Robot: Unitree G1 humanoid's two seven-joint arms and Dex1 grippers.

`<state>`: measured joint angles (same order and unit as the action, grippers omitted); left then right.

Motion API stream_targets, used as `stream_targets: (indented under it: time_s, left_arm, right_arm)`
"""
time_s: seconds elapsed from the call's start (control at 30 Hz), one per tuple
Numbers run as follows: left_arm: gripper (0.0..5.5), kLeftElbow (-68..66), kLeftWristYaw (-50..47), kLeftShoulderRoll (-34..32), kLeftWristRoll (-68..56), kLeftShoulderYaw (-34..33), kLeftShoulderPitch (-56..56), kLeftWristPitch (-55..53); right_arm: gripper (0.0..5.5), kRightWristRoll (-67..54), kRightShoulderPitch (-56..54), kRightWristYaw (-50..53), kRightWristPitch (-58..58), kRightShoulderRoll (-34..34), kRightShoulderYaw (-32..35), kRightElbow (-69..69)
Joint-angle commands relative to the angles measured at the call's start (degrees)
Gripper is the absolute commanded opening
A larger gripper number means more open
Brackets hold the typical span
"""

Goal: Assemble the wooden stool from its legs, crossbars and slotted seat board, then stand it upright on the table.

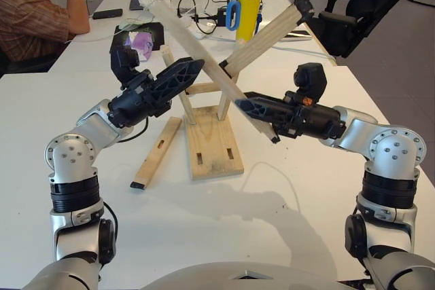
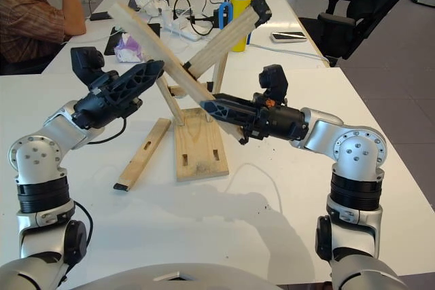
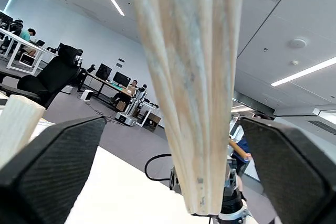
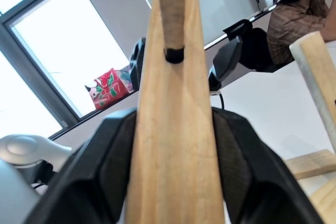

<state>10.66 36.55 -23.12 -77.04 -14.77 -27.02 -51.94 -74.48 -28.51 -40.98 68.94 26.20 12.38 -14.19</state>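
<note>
Right jaws clamp leg [image 1: 197, 52], left jaws apart (crossbar [image 1: 202, 88] half hidden)

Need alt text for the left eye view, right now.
The right gripper clamps the lower end of a long wooden leg slanting up over the table; the open left gripper straddles it midway. Below lie the slotted seat board and a loose leg.
</note>
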Motion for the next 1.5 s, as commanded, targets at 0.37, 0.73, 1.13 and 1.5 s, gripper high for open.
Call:
stream_targets:
  time_s: [0.37, 0.73, 1.13, 1.5]
  left_arm:
    - [2.58, 0.73, 0.07, -4.28, -6.66, -1.55, -0.14, -3.96]
    - [2.02, 2.54, 0.65, -5.14, -4.82, -1.18, 2.27, -3.27]
    - [2.02, -0.27, 5.73, -10.4, 3.61, -5.32, 7.84, 0.73]
    - [2.02, -5.31, 14.77, -16.84, 16.09, -4.83, 8.31, 5.9]
  right_arm:
    - [2.04, -0.03, 2.21, -5.76, -0.5, 4.02, -2.84, -0.05]
    - [2.04, 1.24, -0.01, -4.62, -2.56, 2.94, -2.38, 3.42]
    - [3.92, 11.46, 5.6, -8.9, -6.24, 6.52, -9.94, -0.34]
    - [4.24, 51.27, 12.57, -12.95, -39.61, 11.47, -31.41, 2.61]
